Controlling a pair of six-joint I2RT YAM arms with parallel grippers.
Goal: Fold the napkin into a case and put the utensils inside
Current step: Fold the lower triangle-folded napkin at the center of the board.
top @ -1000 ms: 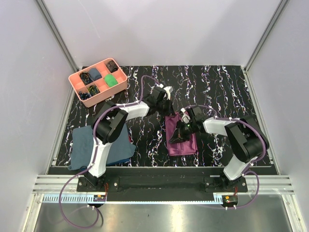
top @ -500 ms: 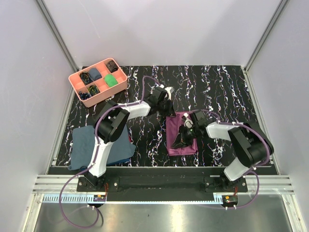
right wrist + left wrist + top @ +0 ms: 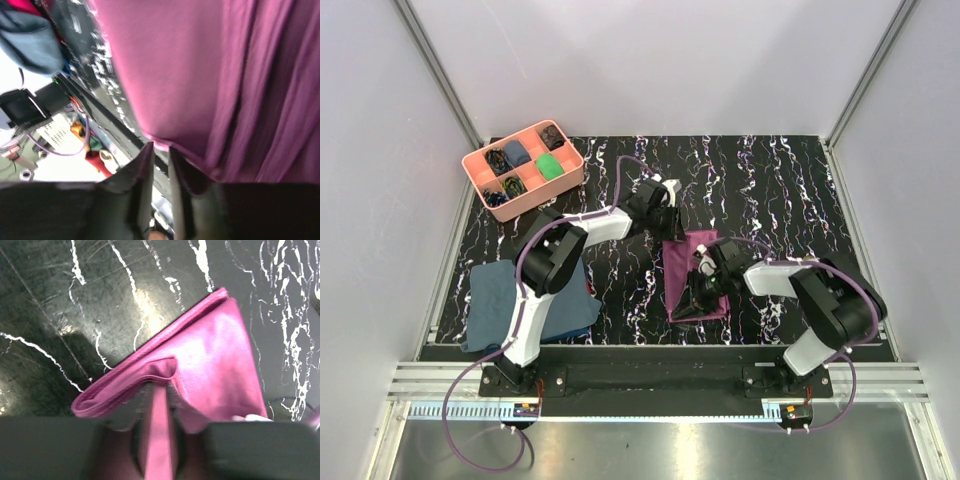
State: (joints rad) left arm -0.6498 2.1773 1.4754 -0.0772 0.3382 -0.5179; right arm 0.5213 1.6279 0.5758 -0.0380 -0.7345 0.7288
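Observation:
The plum-purple napkin [image 3: 702, 262] lies folded into a narrow oblong, several layers thick, in the middle of the black marbled table. My left gripper [image 3: 664, 218] is at its far left corner, slightly open at the layered edge [image 3: 159, 390]; the folded cloth [image 3: 220, 355] spreads ahead of it. My right gripper [image 3: 697, 291] is low over the near half of the napkin. Its fingers [image 3: 145, 170] are slightly open at the edge of the cloth [image 3: 200, 75], which lies on the table. No utensils are in view.
A pink compartment tray [image 3: 542, 192] with small items stands at the far left. A slate-blue cloth [image 3: 520, 300] lies at the near left, with a bit of red cloth [image 3: 592, 290] at its right edge. The table's front rail [image 3: 660, 350] is just on the near side of my right gripper.
My right gripper has moved toward the near edge of the table, sliding over the napkin. My left gripper has stayed at the far left corner.

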